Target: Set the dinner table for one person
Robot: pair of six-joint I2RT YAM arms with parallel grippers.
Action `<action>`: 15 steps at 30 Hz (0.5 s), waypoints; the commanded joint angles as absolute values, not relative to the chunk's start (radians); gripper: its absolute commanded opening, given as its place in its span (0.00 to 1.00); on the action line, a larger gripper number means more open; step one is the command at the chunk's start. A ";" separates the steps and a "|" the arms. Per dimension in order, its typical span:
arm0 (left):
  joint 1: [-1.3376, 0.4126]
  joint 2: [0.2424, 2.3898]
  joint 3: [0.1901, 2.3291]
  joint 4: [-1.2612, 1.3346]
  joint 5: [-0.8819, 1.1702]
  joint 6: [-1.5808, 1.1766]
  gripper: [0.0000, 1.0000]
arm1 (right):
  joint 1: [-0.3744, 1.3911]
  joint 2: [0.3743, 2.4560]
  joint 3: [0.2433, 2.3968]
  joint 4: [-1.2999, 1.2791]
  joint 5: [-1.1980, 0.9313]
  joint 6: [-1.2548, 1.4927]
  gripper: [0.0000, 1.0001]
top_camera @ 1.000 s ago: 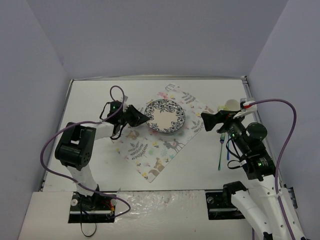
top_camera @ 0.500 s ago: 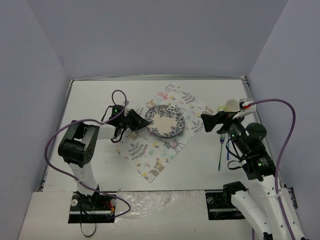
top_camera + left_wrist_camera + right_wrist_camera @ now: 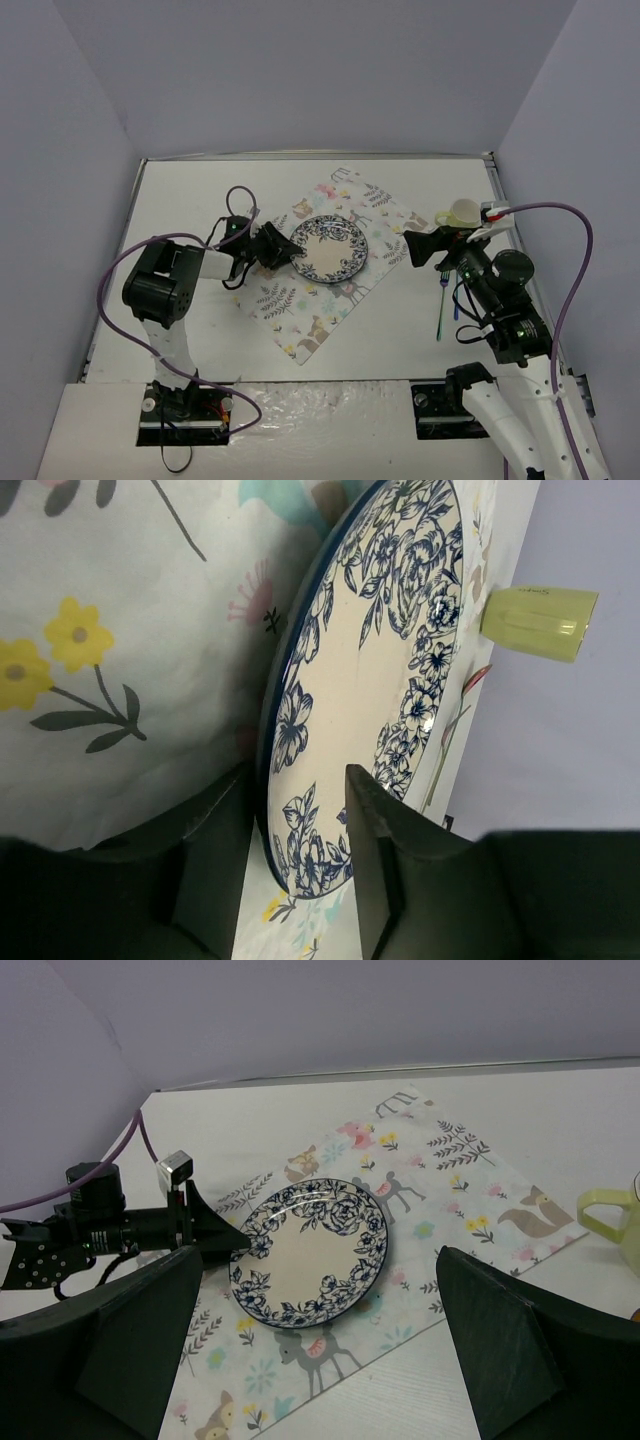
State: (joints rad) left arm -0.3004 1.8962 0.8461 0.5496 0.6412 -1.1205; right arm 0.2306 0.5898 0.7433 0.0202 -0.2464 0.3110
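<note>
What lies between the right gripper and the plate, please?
Only a strip of the placemat separates the open right gripper from the plate; the top view shows this, and the right wrist view agrees.

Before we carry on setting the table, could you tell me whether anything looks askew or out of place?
The placemat lies turned diagonally on the dinner table, corners pointing at the edges rather than square to them. The fork rests apart on bare tabletop to its right. Nothing looks spilled or damaged.

I read no text anywhere; a faint mark on the yellow cup (image 3: 538,623) is too small.
</note>
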 commanded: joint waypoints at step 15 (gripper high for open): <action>-0.307 1.616 1.008 0.003 0.444 -0.845 0.97 | 0.236 0.696 0.811 -0.117 0.154 0.423 1.00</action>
